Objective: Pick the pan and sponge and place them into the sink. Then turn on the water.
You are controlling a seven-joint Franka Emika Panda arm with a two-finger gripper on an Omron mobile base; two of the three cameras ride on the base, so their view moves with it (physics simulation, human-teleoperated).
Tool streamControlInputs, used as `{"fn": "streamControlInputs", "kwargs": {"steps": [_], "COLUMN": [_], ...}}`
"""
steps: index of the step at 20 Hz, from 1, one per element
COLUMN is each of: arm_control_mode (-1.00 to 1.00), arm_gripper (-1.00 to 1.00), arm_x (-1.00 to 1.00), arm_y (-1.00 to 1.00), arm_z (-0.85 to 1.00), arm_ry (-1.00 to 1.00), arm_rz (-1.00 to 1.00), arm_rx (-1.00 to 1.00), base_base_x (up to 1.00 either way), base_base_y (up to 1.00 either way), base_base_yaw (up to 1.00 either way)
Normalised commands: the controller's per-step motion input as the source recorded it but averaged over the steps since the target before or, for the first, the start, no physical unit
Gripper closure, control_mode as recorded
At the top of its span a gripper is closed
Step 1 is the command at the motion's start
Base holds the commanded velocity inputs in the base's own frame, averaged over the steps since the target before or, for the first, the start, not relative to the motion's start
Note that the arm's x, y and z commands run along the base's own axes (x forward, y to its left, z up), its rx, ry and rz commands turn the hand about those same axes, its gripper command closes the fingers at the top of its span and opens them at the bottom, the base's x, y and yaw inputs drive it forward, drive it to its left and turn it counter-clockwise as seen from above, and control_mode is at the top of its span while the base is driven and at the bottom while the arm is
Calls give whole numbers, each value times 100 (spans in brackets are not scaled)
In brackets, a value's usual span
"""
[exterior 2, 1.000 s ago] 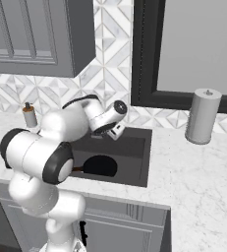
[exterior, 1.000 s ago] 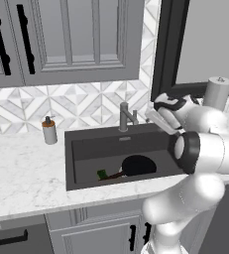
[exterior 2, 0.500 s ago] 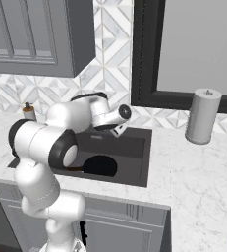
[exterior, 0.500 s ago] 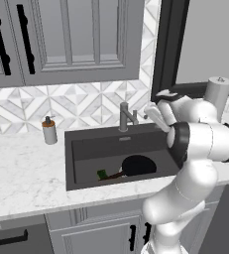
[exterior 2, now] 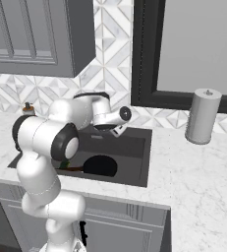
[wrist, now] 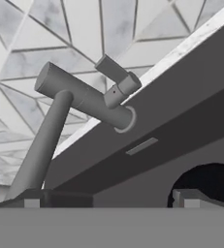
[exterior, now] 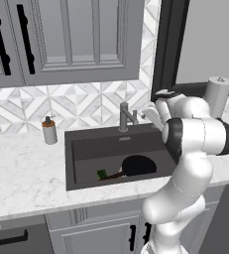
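Already the pan point(exterior: 138, 164) lies flat on the floor of the sink point(exterior: 86, 146), its reddish handle reaching toward the small green sponge point(exterior: 101, 174) just beside it, so the carrying part of the job looks finished and only the water is left. That is likely why the gripper point(wrist: 104, 196) hangs over the basin's back right part with its fingers spread wide and nothing between them; in the hand view the two dark tips frame the faucet point(wrist: 79, 97), whose short side lever point(wrist: 118, 77) sticks out from the grey body, near but not yet touched. My guess is that the lever is the next target, and an empty, open hand suits a push or a nudge. Around the basin runs white marble counter point(exterior: 22, 173). A brown-and-white soap dispenser point(exterior: 49, 130) stands at the sink's far left corner, and a grey cylinder point(exterior 2: 202, 115) stands well off to the right. Behind rise patterned tiles, grey cabinets point(exterior: 61, 39) and a dark-framed window point(exterior 2: 184, 49).
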Motion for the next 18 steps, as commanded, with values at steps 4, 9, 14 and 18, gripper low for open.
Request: {"fn": "streamControlInputs", "kwargs": {"steps": [4, 9, 14, 18], "arm_control_mode": [-100, -100, -100, -100], "arm_gripper": [-100, -100, -100, -100], "arm_x": [25, 32, 36, 37], "arm_y": [5, 0, 0, 0], "arm_z": [-4, -14, -20, -21], "arm_ry": [0, 0, -1, -3], "arm_rz": [0, 0, 0, 0], "arm_rx": [0, 0, 0, 0], "base_base_x": [0, 0, 0, 0], "base_base_y": [0, 0, 0, 0], "base_base_yaw": [0, 0, 0, 0]}}
